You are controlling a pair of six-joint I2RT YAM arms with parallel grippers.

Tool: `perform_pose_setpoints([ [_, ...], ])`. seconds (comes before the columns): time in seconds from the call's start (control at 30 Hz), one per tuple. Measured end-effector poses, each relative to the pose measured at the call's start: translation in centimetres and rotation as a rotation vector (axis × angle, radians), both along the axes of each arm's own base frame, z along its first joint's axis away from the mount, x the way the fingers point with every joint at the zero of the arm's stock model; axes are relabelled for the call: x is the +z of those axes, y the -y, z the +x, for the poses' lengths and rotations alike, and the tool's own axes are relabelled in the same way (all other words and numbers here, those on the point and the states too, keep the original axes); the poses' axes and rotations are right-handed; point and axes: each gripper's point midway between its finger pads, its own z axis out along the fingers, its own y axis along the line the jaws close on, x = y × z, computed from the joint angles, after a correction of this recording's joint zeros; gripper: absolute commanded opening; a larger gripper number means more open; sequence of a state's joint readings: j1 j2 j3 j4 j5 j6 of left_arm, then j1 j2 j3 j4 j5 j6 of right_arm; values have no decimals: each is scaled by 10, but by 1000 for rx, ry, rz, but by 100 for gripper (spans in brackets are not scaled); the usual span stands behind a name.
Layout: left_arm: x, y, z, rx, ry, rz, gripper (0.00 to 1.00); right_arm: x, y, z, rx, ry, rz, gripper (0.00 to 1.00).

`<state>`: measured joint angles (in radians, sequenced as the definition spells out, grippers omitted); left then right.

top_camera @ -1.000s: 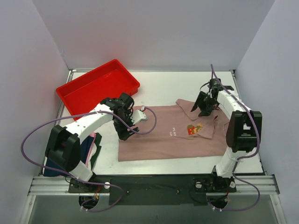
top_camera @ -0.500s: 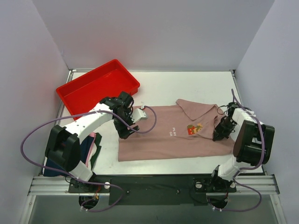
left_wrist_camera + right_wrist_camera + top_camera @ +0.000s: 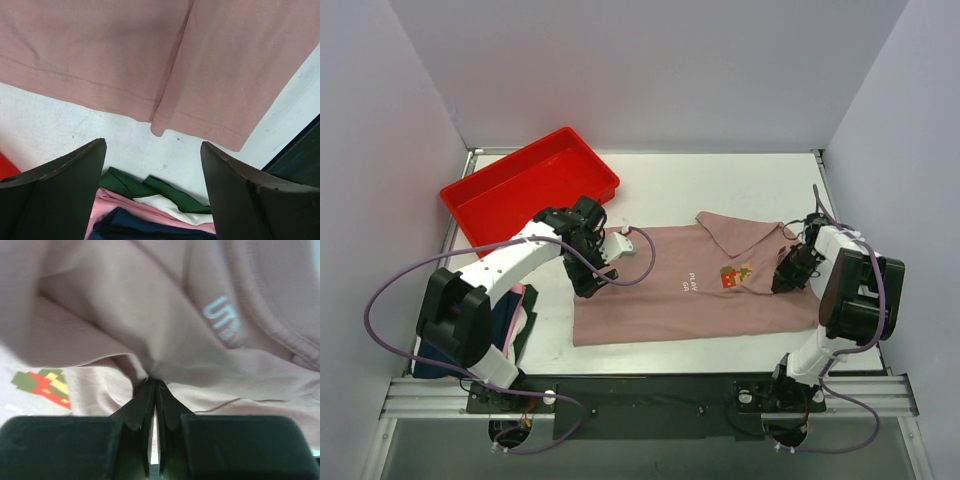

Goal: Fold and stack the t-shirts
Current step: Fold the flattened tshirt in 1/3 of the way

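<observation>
Shirt (image 3: 655,300) lengthwise left-right — collar (image 3: 735,230) rightward

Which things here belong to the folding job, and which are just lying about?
Job:
pink shirt
right gripper, shut, pinching it
left gripper, open
folded pile

Lying about:
red tray

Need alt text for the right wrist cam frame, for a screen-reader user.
The right gripper is shut on a gathered fold of the dusty-pink shirt, which fills the view. The pixel-game print shows at lower left, and pale blue lettering at upper right.
</observation>
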<state>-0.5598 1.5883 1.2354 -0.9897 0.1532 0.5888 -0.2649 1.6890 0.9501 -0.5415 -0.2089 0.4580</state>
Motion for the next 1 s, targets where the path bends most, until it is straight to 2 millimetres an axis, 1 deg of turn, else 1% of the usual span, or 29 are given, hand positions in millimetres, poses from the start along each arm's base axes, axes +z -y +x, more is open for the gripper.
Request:
perform_pose_setpoints([
  [0.1,0,0,0,0,0,0,87,4,-11,11,21,29,19,0],
  [0.17,0,0,0,-1,1,1,87,8,-21,24,43,51,27,0],
  [0.27,0,0,0,-2,2,1,87,14,-38,49,78,86,41,0],
  [0.37,0,0,0,-2,1,1,87,15,-54,76,101,117,59,0],
  [0.47,0,0,0,-2,2,2,87,13,-66,95,121,130,75,0],
  [0.57,0,-1,0,-2,2,3,87,16,-73,107,127,147,94,0],
  [0.7,1,-1,2,1,5,0,87,32,-70,117,153,197,82,0],
  [0.73,2,-1,3,4,7,-2,87,38,-68,116,165,209,66,4],
  [0.77,3,0,4,8,9,-6,87,45,-65,114,178,221,47,10],
  [0.8,5,1,5,10,11,-11,87,53,-62,112,194,231,24,22],
  [0.83,6,2,6,13,14,-16,87,62,-59,109,220,247,-8,26],
  [0.87,8,3,8,14,16,-22,87,70,-56,107,246,263,-42,32],
  [0.93,9,6,11,16,20,-29,87,84,-58,103,360,291,-123,36],
  [1.0,9,8,13,16,18,-31,87,89,-71,98,534,288,-213,37],
])
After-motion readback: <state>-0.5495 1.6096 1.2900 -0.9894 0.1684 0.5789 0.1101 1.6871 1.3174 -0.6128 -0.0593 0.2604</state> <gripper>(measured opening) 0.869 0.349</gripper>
